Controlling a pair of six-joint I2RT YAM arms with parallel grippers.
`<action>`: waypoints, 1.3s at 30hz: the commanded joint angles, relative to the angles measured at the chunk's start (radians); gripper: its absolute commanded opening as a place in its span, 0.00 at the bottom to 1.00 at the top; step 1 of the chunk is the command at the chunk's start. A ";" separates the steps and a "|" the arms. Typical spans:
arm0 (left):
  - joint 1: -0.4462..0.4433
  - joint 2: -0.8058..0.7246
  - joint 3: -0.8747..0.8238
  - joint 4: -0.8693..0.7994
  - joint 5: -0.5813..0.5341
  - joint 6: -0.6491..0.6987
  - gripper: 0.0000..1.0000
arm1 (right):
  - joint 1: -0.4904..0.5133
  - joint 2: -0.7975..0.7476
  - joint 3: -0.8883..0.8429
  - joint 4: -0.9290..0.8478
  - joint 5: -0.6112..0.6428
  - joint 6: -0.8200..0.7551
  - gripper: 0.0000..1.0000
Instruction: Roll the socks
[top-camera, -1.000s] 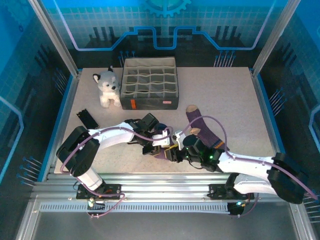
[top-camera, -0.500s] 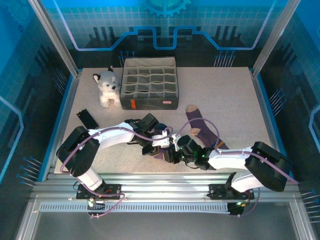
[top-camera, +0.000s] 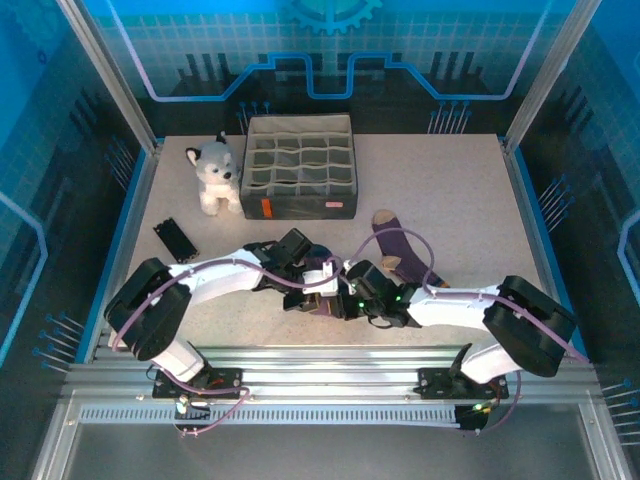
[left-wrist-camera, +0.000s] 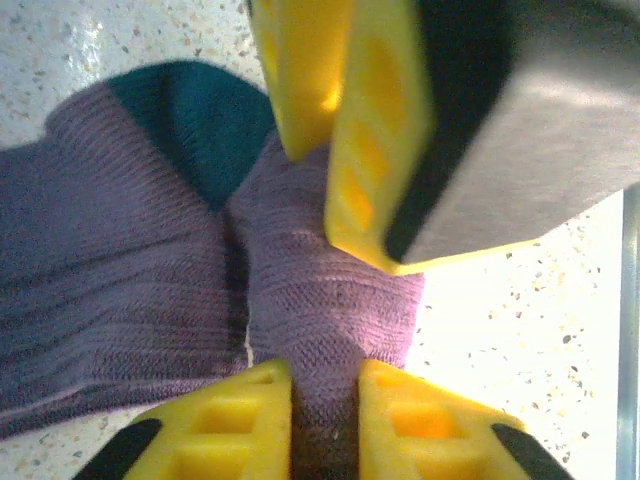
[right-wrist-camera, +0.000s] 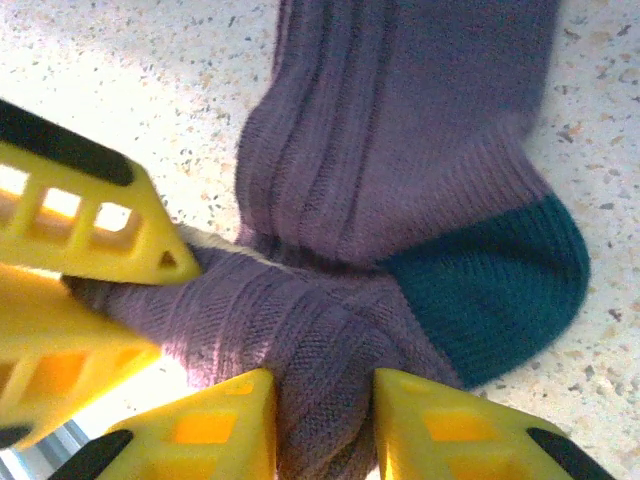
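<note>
pinching a fold of the purple sock (right-wrist-camera: 400, 150) in the left claw (left-wrist-camera: 325, 390), jaws narrow on the knit; gripping the same bunch in the right claw (right-wrist-camera: 323, 400), just beside. sitting at the near middle of the surface (top-camera: 460, 190), with the tan sock (top-camera: 400, 243) behind to the right. could spring open if either thin pinch slips; could jam if the crowded claws collide or tug apart.

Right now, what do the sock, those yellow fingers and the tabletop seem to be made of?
The sock looks like soft knitted yarn, matte: ribs and stitches show. The yellow fingers seem hard moulded plastic, smooth, with cut-out windows. The tabletop looks like speckled stone or laminate; I can't tell which.
</note>
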 joint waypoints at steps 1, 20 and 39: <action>-0.003 -0.069 -0.031 0.038 0.007 0.056 0.23 | -0.023 0.045 0.014 -0.174 0.049 0.002 0.29; -0.126 -0.406 -0.429 0.468 -0.284 0.364 0.44 | -0.039 0.171 0.154 -0.275 -0.029 -0.070 0.29; -0.226 -0.176 -0.445 0.673 -0.519 0.435 0.50 | -0.068 0.205 0.186 -0.333 -0.091 -0.098 0.28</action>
